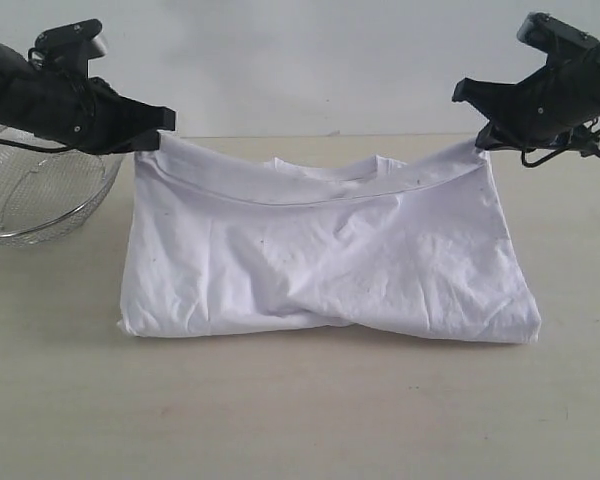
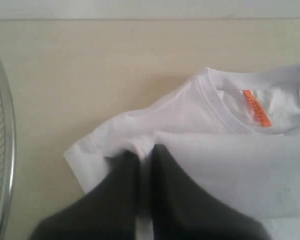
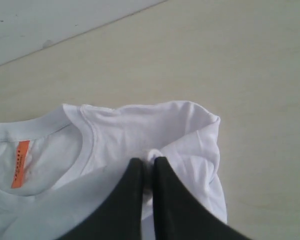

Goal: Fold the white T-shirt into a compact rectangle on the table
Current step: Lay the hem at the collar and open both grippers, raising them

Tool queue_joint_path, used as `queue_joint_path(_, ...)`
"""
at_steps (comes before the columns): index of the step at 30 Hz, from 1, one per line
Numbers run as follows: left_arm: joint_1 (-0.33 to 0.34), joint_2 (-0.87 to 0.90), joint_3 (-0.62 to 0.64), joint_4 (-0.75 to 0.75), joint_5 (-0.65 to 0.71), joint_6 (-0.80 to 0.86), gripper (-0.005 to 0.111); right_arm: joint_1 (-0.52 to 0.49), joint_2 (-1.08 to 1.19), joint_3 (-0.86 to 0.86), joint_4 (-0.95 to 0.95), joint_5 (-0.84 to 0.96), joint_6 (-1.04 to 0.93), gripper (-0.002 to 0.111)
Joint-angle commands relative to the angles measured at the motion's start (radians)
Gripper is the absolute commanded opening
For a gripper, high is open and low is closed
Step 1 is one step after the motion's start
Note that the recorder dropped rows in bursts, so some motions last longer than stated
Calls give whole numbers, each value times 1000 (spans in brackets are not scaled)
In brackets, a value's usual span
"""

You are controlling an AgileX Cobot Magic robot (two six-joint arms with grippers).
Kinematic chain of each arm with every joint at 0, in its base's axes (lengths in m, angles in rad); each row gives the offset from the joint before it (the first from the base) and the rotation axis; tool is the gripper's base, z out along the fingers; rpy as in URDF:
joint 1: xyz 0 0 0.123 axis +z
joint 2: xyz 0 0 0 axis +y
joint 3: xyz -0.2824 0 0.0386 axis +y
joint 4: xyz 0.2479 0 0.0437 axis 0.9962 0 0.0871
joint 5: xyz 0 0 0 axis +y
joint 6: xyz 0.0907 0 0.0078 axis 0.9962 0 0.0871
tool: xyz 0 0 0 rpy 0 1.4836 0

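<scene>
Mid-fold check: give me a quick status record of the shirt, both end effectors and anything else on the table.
T-shirt: white, held up by its two upper corners, sagging between them, lower edge resting on the table
left end effector: shut on one upper corner
right end effector: shut on the other upper corner
neck tag: orange, showing inside the collar
wire basket: on the left arm's side, apart from the T-shirt
fold: not yet a compact rectangle

I see the white T-shirt (image 1: 320, 260) doubled over, upper corners raised, edge between them sagging, lower fold resting on the beige table (image 1: 300, 420).
</scene>
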Motion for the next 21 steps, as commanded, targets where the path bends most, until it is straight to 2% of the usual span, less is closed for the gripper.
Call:
queue_joint_path(1,2,35,-13,5,-23,31,4,-3,-2,-4,2,-34,-9,0)
queue_joint_path(15,2,77,-77,5,-19,39,4,-3,28,-6,2,-95,-28,1)
queue_joint_path(18,2,91,-88,5,-9,39,4,-3,28,-6,2,-110,-28,9)
queue_joint_path(21,2,105,-101,5,-7,39,7,-3,28,-6,2,-126,-28,24)
